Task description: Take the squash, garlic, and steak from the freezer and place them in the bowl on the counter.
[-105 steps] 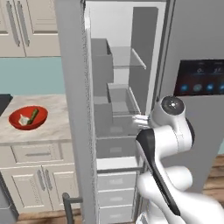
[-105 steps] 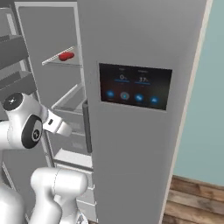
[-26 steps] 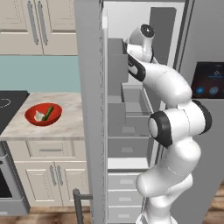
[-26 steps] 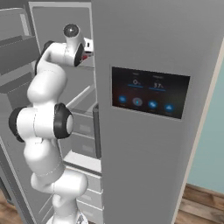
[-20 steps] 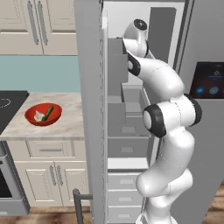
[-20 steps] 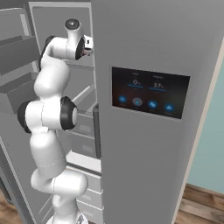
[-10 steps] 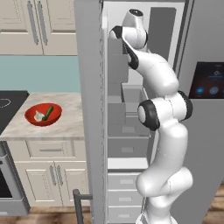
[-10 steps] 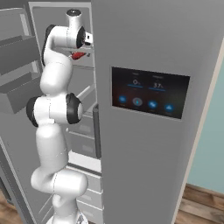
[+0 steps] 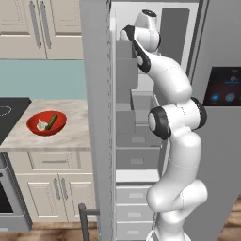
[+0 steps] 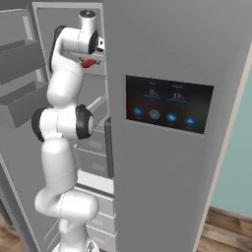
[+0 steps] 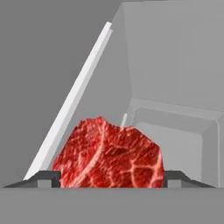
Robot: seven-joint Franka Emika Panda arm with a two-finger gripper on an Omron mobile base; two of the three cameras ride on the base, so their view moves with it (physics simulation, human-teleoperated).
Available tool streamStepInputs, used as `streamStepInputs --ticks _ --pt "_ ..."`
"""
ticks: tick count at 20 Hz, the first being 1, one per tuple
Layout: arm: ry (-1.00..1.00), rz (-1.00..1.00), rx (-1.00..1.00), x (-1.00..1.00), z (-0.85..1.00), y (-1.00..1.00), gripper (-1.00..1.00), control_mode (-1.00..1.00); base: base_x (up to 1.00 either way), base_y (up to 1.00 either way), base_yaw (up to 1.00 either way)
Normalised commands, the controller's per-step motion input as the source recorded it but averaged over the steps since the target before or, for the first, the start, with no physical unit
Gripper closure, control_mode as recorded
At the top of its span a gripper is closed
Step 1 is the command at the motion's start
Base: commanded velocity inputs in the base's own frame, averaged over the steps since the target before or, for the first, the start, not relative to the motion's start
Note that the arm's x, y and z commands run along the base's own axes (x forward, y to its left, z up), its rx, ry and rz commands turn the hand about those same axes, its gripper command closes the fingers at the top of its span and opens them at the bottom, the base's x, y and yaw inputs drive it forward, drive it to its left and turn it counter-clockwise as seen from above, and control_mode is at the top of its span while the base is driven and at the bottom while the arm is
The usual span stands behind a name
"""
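The steak (image 11: 109,153), a red marbled slab, lies on an upper shelf of the open freezer (image 9: 96,94) and fills the space between my fingertips. My gripper (image 11: 110,179) is closed on it, one fingertip at each side. From the right base view, the steak (image 10: 87,62) shows as a red patch under my hand, high inside the freezer. The red bowl (image 9: 46,123) sits on the counter (image 9: 70,136) to the left, holding the green squash (image 9: 52,121) and the pale garlic (image 9: 41,125).
The freezer's open door with grey bins (image 9: 126,70) stands close beside my arm. The closed door with the dark dispenser panel (image 10: 167,103) is on the right. A black stovetop (image 9: 9,113) lies left of the bowl, with cream cabinets (image 9: 52,188) under the counter.
My arm has stretched up and deeper into the top shelf, and the jaws have narrowed from wide open onto the steak. The bowl and its contents have not moved.
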Motion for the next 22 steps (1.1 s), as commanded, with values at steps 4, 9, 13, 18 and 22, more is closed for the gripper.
streamStepInputs --ticks 4,9,13,18,22 --pt "-0.02 0.00 0.00 0.13 -0.06 0.00 1.00 -1.00 0.00 0.00 0.00" --pt "-0.15 0.00 0.00 -0.27 0.01 -0.13 1.00 -1.00 0.00 0.00 0.00" --pt "-0.30 0.00 0.00 -0.79 0.13 -0.29 1.00 -1.00 0.00 0.00 0.00" --pt "-0.40 -0.01 0.02 -1.00 0.05 -0.43 1.00 -1.00 0.00 0.00 0.00" --pt "-0.45 -0.05 0.08 -1.00 0.23 -0.45 1.00 -1.00 0.00 0.00 0.00"
